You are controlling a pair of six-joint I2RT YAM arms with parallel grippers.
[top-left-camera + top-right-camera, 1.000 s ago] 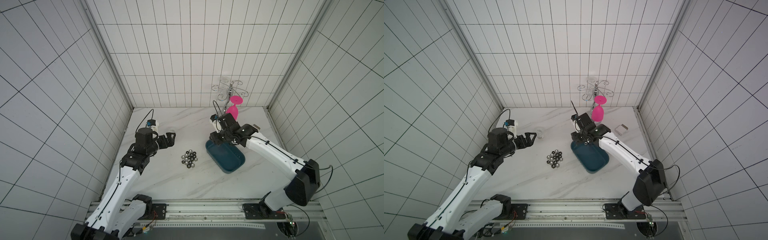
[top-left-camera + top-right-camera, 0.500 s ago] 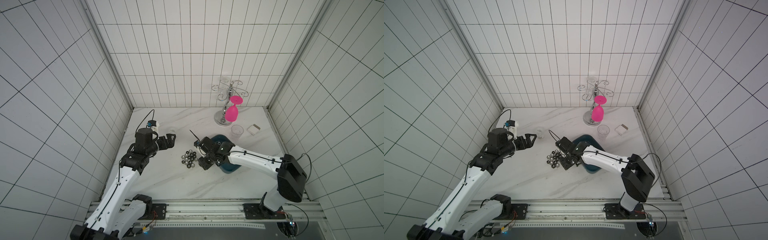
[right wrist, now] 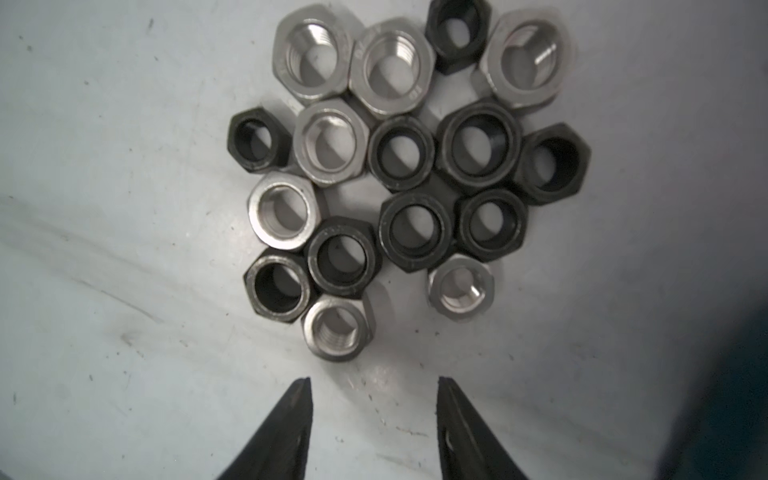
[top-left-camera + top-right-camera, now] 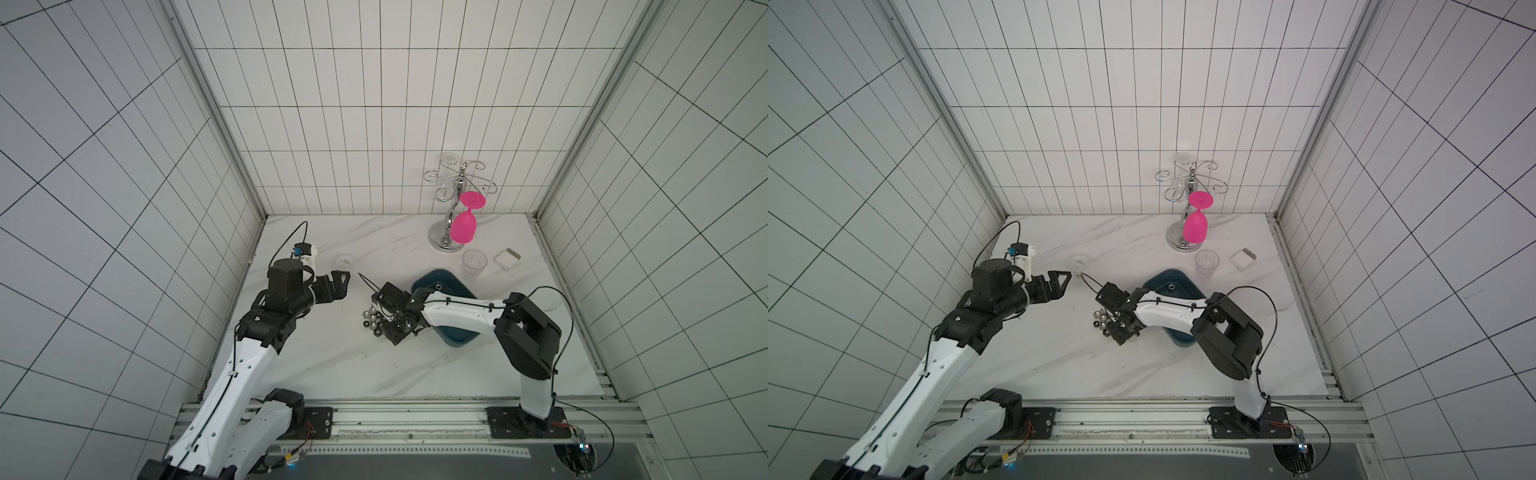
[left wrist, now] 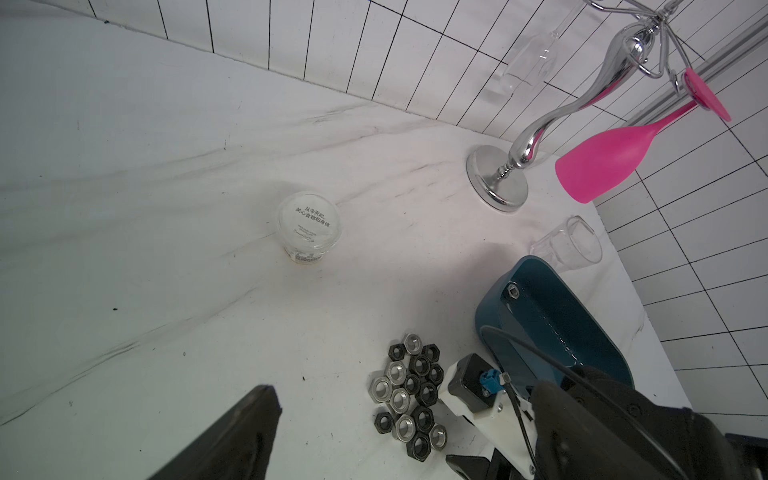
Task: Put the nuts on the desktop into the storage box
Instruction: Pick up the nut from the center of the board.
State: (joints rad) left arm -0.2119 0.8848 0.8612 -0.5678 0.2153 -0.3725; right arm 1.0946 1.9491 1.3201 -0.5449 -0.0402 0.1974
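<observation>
Nuts (image 4: 370, 326) sat clustered on desktop (image 4: 332, 357), nine o'clock of box (image 4: 457, 286). Right gripper (image 3: 374, 384) hovered close, jaws apart, empty. They looked hard, slick, light; best hold seemed across an edge nut's flats.

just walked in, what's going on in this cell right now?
The right gripper is poised low over the pile of nuts on the desktop, jaws open and empty, lined up at the pile's edge. One nut already lies in the storage box; the rest are not yet moved. The left gripper hovers off to the side, holding nothing.
</observation>
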